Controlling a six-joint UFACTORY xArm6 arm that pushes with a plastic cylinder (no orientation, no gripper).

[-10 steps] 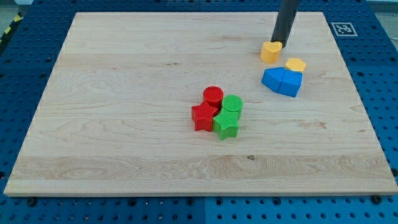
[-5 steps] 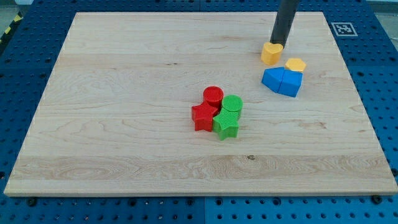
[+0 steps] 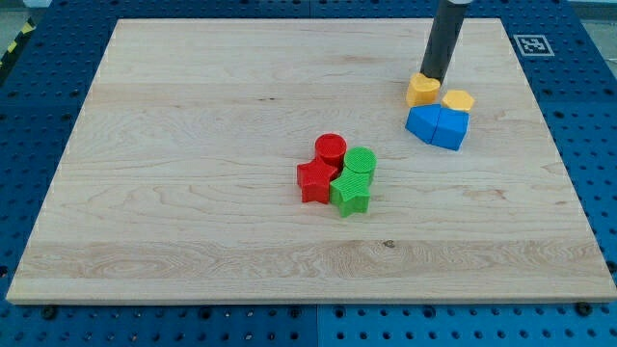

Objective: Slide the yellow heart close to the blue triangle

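The yellow heart (image 3: 422, 91) lies at the view's upper right, right above the blue triangle (image 3: 422, 124) and nearly touching it. My tip (image 3: 433, 77) rests against the heart's top edge. A second blue block (image 3: 451, 129) sits flush against the triangle's right side. A yellow hexagon (image 3: 458, 100) sits just right of the heart, just behind the blue pair's upper edge.
A cluster near the board's middle holds a red cylinder (image 3: 331, 148), a red star (image 3: 314, 180), a green cylinder (image 3: 361, 161) and a green star (image 3: 351, 195). The wooden board (image 3: 193, 145) lies on a blue pegboard, with a marker tag (image 3: 532, 43) at the upper right.
My tip moved slightly down and right, pushing the yellow heart down toward the blue triangle. The other blocks have not moved.
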